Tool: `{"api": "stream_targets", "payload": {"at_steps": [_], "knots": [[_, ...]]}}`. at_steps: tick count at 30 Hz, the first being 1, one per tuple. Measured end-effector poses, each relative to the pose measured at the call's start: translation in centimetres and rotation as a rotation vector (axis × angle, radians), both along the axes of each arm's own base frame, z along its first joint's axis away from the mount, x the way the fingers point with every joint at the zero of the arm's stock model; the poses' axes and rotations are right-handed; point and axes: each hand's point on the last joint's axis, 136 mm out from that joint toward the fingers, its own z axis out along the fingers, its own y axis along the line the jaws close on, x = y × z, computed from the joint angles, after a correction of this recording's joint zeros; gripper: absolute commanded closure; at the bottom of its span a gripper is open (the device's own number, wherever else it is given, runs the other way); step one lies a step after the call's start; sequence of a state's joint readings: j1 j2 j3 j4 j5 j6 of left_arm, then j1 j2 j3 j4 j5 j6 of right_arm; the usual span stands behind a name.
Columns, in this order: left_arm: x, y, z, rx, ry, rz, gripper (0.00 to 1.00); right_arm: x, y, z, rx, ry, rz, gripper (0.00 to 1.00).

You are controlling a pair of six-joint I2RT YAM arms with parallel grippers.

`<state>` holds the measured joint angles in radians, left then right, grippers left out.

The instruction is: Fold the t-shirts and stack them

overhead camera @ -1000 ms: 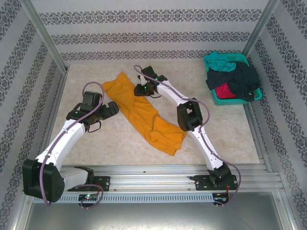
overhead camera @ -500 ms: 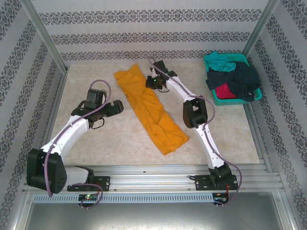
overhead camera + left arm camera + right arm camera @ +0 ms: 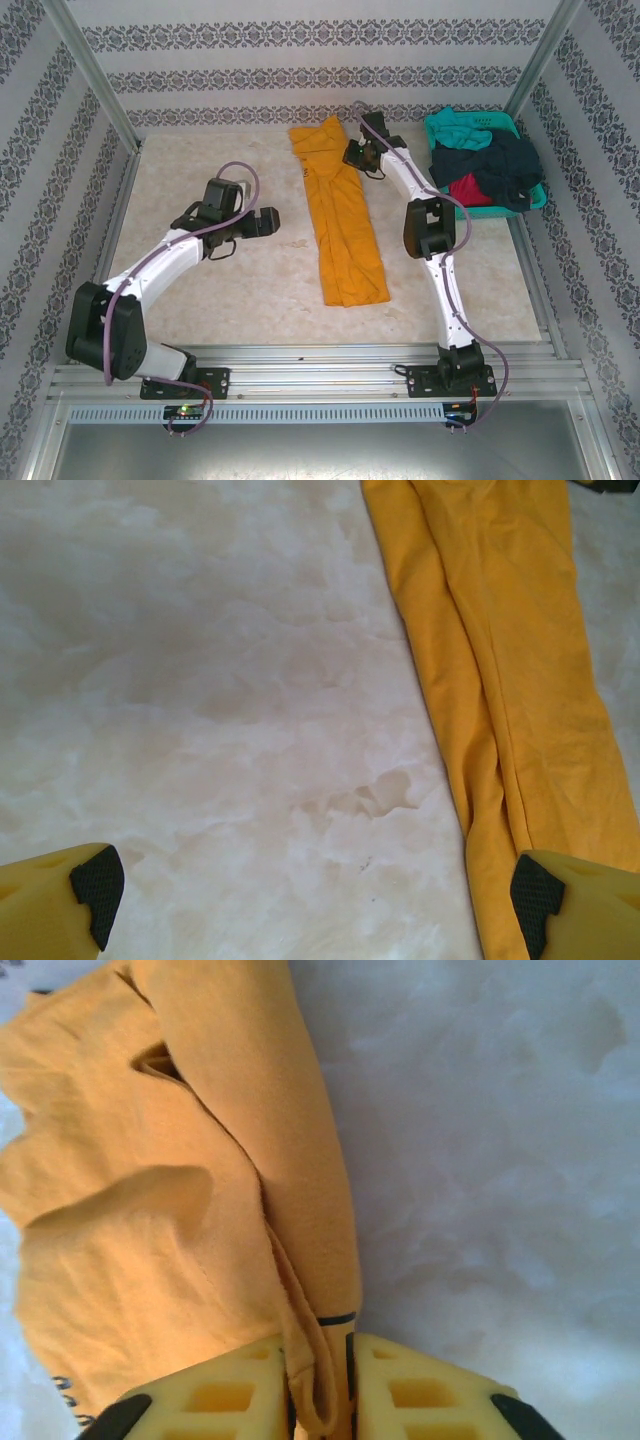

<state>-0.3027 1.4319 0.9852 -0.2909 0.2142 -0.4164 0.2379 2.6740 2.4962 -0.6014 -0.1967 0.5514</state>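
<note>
Teal mesh basket [image 3: 468, 211] sits in the far right corner, heaped with a teal t-shirt [image 3: 460, 130], a navy t-shirt [image 3: 505, 160] and a red t-shirt [image 3: 470, 190], well apart from the orange-yellow t-shirt [image 3: 340, 215], which lies as a long rumpled strip from far centre toward the near edge. Right gripper [image 3: 320, 1360] is clamped on a fold at the strip's far end, nothing blocking it; left gripper [image 3: 315, 895] hangs with jaws wide apart over bare tabletop, just left of the strip. Surface is a beige marbled table [image 3: 250, 300], near edge carries an aluminium rail [image 3: 320, 365], and the walls [image 3: 300, 75] are white with patterned bands.
</note>
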Motion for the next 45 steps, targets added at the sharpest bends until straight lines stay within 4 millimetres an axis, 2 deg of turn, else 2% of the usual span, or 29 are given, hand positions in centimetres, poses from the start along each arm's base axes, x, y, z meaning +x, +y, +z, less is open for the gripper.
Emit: {"api": "stream_targets", "payload": {"at_steps": [1, 4, 7, 10, 13, 15, 17, 20, 22, 25, 29, 33, 36, 41, 45], "knots": [[0.2, -0.4, -0.2, -0.001, 0.002, -0.012, 0.00, -0.1, -0.1, 0.7, -0.003, -0.009, 0.003, 0.49], [0.6, -1.2, -0.6, -0.009, 0.004, -0.029, 0.00, -1.3, -0.3, 3.2, -0.028, -0.033, 0.037, 0.34], [1.0, -1.5, -0.6, -0.021, -0.003, -0.030, 0.00, -4.0, -1.1, 5.8, -0.063, -0.051, 0.072, 0.31], [1.5, -2.9, -0.2, -0.024, -0.010, -0.063, 0.00, -8.4, -2.3, 7.4, -0.074, -0.061, 0.083, 0.30], [2.0, -6.7, 0.0, -0.014, -0.028, -0.183, 0.00, -12.9, -3.7, 7.7, -0.069, -0.056, 0.070, 0.28], [1.8, -9.8, -0.3, 0.008, -0.043, -0.296, 0.03, -15.7, -4.8, 7.1, -0.072, -0.042, 0.053, 0.19], [1.1, -13.9, -1.2, 0.041, -0.069, -0.460, 0.05, -18.4, -6.1, 5.8, -0.082, -0.011, 0.033, 0.10], [-1.0, -19.0, -3.3, 0.098, -0.107, -0.709, 0.07, -21.8, -7.9, 4.1, -0.098, 0.035, -0.003, 0.04], [-2.7, -21.6, -5.1, 0.139, -0.127, -0.864, 0.07, -23.6, -8.9, 3.7, -0.109, 0.047, -0.025, 0.02], [-4.8, -23.6, -8.1, 0.197, -0.139, -1.035, 0.07, -25.3, -10.4, 4.4, -0.124, 0.029, -0.060, 0.02], [-5.8, -23.4, -11.1, 0.271, -0.127, -1.149, 0.06, -26.2, -12.0, 7.1, -0.125, -0.039, -0.102, 0.02], [-6.2, -22.5, -11.7, 0.311, -0.157, -1.193, 0.06, -27.5, -13.0, 9.7, -0.115, -0.135, -0.129, 0.02], [-7.3, -20.7, -11.8, 0.331, -0.158, -1.205, 0.05, -28.5, -13.7, 10.3, -0.112, -0.164, -0.148, 0.02], [-9.3, -17.0, -11.9, 0.344, -0.127, -1.184, 0.04, -28.6, -13.1, 10.4, -0.139, -0.183, -0.079, 0.02], [-10.2, -15.2, -11.6, 0.338, -0.104, -1.144, 0.01, -29.0, -11.0, 10.4, -0.158, -0.203, 0.054, 0.02]]}}
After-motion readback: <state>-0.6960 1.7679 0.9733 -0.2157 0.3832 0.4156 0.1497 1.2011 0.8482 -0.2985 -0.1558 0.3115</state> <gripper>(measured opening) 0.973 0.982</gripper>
